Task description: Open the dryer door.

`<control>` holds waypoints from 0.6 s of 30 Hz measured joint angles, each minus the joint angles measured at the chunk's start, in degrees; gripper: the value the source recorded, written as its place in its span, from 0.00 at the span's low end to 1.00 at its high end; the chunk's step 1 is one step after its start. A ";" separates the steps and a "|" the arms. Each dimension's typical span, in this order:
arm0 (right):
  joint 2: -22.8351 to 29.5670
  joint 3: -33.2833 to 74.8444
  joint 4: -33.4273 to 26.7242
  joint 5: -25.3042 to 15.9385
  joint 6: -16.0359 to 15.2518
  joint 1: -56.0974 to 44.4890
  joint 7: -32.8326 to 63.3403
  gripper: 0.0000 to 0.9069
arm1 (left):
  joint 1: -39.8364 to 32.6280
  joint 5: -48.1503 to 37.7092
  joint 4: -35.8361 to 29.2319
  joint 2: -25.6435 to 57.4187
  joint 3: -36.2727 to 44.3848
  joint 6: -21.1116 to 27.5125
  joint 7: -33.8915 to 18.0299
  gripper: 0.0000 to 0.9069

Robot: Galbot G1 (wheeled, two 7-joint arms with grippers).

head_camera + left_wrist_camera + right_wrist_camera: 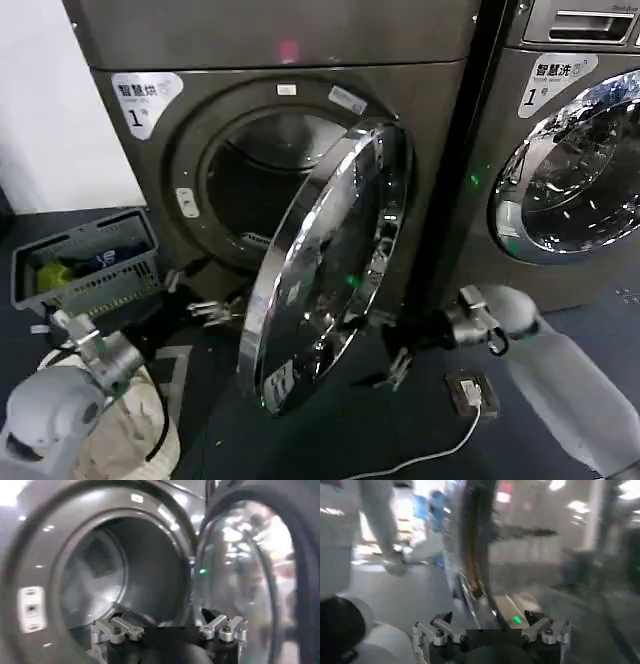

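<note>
Dark floor (330,440), white wall (50,120).

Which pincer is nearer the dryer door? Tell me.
Right. The right pincer sits against the lower chrome rim of the dryer door, fingers spread. The left pincer hangs open, apart from the door, before the drum opening.

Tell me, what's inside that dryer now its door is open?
Past the swung-out dryer door, the drum shows bare grey metal walls and no laundry where visible. The door covers its right side in the head view, and the open left gripper hides the drum floor.
</note>
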 joint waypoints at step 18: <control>6.28 44.53 5.10 -4.70 -0.11 -22.85 5.24 1.00 | -5.69 -0.68 1.56 0.02 8.04 1.23 3.59 1.00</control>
